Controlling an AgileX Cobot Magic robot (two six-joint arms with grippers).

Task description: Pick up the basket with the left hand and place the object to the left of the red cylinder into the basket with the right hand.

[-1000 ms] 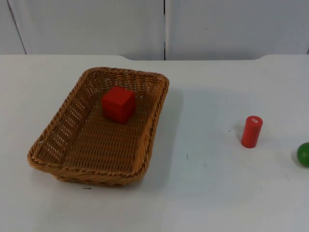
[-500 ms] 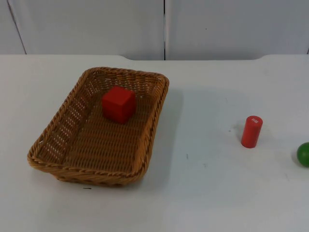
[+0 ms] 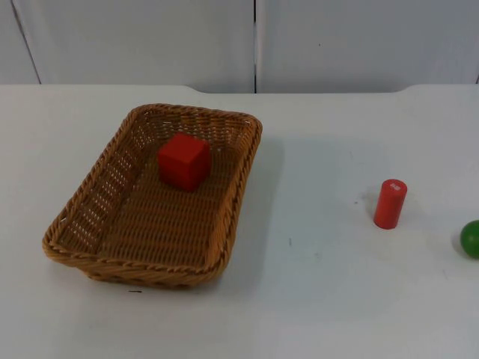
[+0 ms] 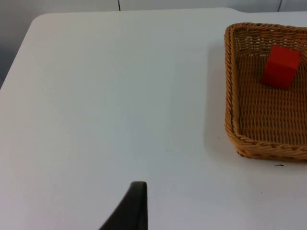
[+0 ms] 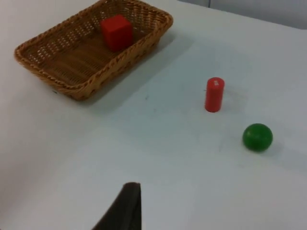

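On the white worktop [image 3: 329, 299] in the top view, a wicker basket [image 3: 90, 258] holds a red cube [image 3: 183, 160]; a red cylinder [image 3: 390, 203] stands upright well to its right, a green ball [image 3: 471, 238] near it at the edge.

From the left wrist, the left tool [image 4: 129, 211] hangs over bare worktop beside the basket; its state cannot be told.

From the right wrist, the right tool [image 5: 124, 208] hangs above the worktop, well apart from cylinder, ball and basket; state likewise unclear.
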